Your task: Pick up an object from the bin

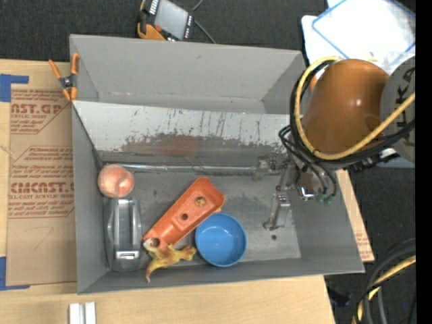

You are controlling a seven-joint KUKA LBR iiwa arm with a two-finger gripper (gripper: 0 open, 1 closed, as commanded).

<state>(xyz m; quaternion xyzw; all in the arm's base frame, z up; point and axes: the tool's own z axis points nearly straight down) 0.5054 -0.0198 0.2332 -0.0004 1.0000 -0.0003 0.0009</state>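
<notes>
Just now the hand [278, 212], open or closed I cannot tell, hangs over bare floor of the bin [202, 79], right of the blue bowl [220, 239] by the near wall, so going straight down would, I judge, close on nothing or strike metal.
</notes>
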